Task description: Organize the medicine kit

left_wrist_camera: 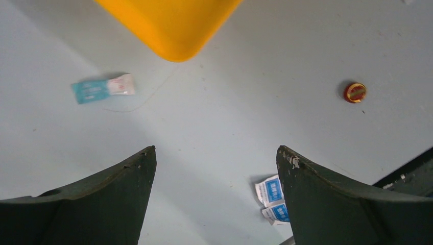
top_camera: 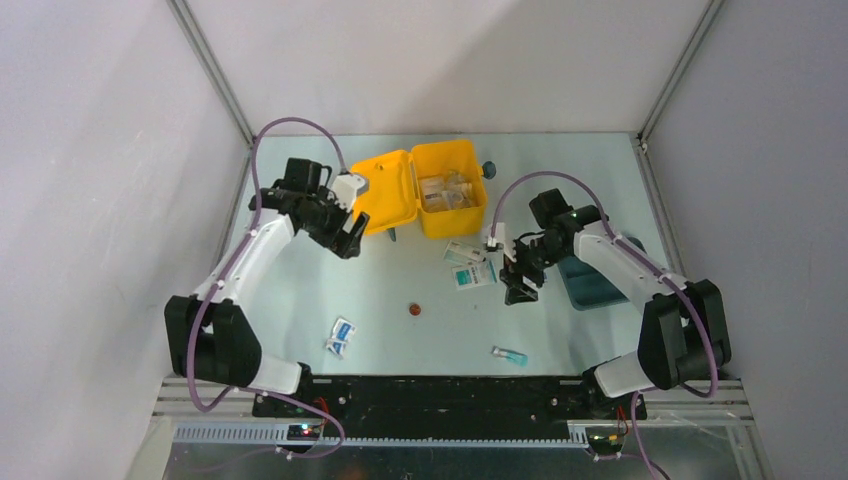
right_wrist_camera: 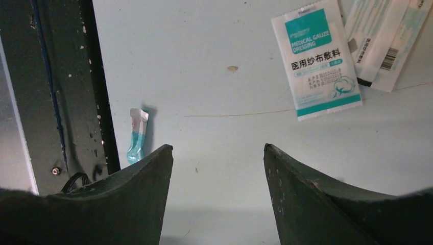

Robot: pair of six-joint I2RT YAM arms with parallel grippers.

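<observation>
The medicine kit point(top_camera: 420, 190) is a yellow box lying open at the back of the table, with small packs in its right half. One corner of the kit point(left_wrist_camera: 171, 25) shows in the left wrist view. My left gripper point(top_camera: 350, 240) hangs just in front of the lid, open and empty point(left_wrist_camera: 216, 153). My right gripper point(top_camera: 520, 290) hovers right of a teal-and-white gauze sachet point(top_camera: 473, 275), open with bare table between its fingers point(right_wrist_camera: 218, 148). The gauze sachet point(right_wrist_camera: 316, 58) lies flat beside another sachet point(right_wrist_camera: 383, 41).
A red disc point(top_camera: 411, 310) point(left_wrist_camera: 355, 92), blue-and-white packets point(top_camera: 341, 337) point(left_wrist_camera: 270, 196) and a teal tube point(top_camera: 510, 355) point(right_wrist_camera: 138, 135) lie loose on the table. A teal-and-white sachet point(left_wrist_camera: 102, 88) lies near the kit. A dark teal tray point(top_camera: 590, 285) sits under the right arm.
</observation>
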